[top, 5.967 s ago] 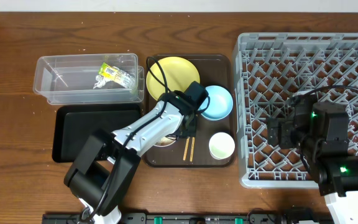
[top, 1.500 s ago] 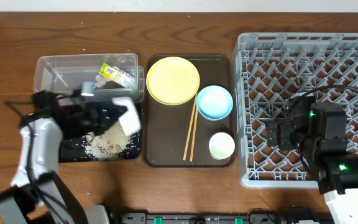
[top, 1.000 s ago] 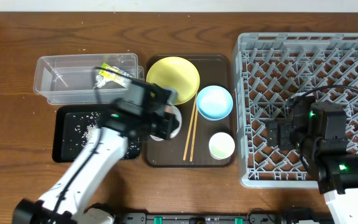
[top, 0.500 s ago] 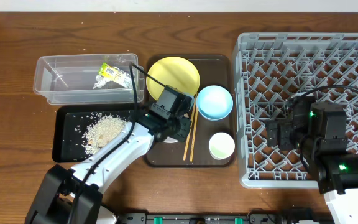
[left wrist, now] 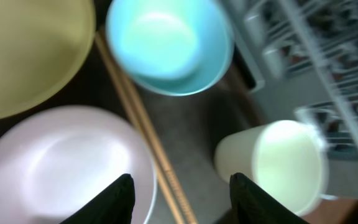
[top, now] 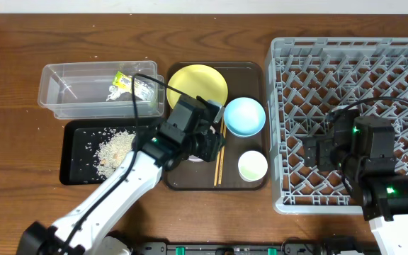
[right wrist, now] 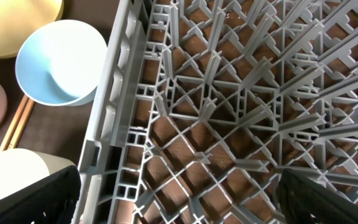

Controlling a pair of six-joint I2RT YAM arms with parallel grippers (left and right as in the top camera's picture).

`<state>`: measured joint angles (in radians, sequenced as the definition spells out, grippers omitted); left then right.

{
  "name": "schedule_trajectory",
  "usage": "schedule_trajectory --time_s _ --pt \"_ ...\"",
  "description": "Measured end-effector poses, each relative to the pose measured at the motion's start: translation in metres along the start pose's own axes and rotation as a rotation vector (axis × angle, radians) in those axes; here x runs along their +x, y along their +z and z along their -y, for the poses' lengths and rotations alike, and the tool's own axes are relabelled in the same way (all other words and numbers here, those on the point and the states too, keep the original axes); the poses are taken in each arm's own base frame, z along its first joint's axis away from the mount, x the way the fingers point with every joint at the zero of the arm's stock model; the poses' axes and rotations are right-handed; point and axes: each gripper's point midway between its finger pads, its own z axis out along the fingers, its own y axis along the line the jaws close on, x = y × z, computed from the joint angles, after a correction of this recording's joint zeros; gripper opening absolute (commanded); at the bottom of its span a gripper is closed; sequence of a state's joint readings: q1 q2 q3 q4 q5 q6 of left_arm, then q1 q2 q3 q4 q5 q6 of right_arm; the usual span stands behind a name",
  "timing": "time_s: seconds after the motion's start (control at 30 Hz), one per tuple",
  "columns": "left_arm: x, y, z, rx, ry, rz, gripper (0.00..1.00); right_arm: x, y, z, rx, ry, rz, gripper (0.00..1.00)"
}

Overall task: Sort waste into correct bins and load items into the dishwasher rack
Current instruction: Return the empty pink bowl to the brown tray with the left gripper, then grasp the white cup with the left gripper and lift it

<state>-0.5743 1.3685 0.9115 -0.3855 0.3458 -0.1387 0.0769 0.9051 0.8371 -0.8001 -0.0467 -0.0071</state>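
Hovering over white bowl (left wrist: 61, 162) and chopsticks (left wrist: 138, 118), left fingers (left wrist: 120, 199) apart.

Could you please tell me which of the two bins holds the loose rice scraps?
The shallow black tray: the rice scraps lie heaped on its floor, while the clear tub beside it holds the crumpled green-and-yellow wrapper.

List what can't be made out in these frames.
- White bowl: overhead, mostly under the left arm; left wrist view is blurred.
- Chopsticks: upper part hidden by that arm overhead.
- Wrapper: print too small, overhead.
- Cup: cut by the right wrist frame's corner.
- Right end effector: only fingertips at the bottom edge; overhead, its housing covers it.
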Motion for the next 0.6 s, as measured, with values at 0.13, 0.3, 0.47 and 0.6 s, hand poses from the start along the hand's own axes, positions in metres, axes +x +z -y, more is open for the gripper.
schedule_trajectory --time_s 0.13,0.3,0.47,0.6 --pt "0.006 0.003 0.02 0.053 0.036 -0.021 0.53 0.0 0.0 0.0 0.0 0.0 0.0 0.99" --pt "0.028 0.023 0.038 0.088 0.071 -0.11 0.53 0.0 0.0 0.0 0.0 0.0 0.0 0.99" --pt "0.052 0.053 0.044 0.095 0.09 -0.208 0.51 0.0 0.0 0.0 0.0 0.0 0.0 0.99" --pt "0.063 0.068 0.046 0.097 0.092 -0.244 0.27 0.0 0.0 0.0 0.0 0.0 0.0 0.99"
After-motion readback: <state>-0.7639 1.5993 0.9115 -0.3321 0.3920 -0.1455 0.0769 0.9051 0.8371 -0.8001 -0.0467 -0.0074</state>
